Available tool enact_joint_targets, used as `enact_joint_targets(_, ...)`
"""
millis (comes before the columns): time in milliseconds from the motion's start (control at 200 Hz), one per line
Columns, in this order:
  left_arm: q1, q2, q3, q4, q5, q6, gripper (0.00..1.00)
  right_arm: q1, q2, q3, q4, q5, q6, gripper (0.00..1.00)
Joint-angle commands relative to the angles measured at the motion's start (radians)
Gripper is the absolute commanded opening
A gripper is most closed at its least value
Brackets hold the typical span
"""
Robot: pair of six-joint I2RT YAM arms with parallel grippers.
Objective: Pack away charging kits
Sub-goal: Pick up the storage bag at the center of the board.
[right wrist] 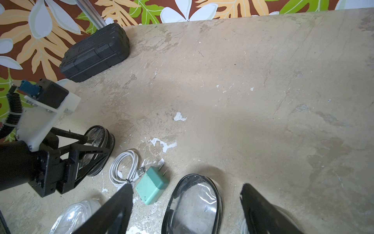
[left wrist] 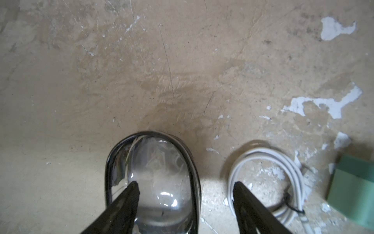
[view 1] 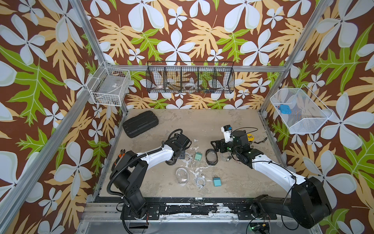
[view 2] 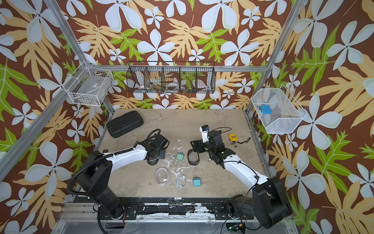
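Pouch (view 1: pixel 211 157) of glossy clear plastic, black-rimmed oval, long axis twelve-to-six, mint plug (view 1: pixel 198 157) a matte cube, prongs to twelve, left pincer (left wrist: pixel 185 188) wide, right pincer (right wrist: pixel 186 187) wide

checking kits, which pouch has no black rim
The clear pouch nearest the front edge; the left pouch by the left gripper and the middle pouch are black-rimmed.
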Motion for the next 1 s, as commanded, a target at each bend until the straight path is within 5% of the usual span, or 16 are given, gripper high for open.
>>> enact_joint_targets(0, 0.012, 0.033, 0.016, -0.021, -0.05, 0.017, 0.74, 0.001, 0.001, 0.0, 0.015, -0.005, 0.001, 0.85)
enact_joint_targets(385, 0.034, 0.018, -0.046, 0.011, -0.016, 0.01, 0.62, 0.001, 0.038, 0.005, 0.022, -0.033, 0.014, 0.83)
enact_joint_targets(641, 0.037, -0.025, -0.106, 0.044, -0.013, 0.003, 0.44, 0.001, 0.043, 0.003, 0.032, -0.042, 0.023, 0.82)
enact_joint_targets(991, 0.037, -0.087, -0.122, 0.044, -0.016, 0.014, 0.0, 0.001, 0.029, 0.001, 0.027, -0.036, 0.026, 0.82)
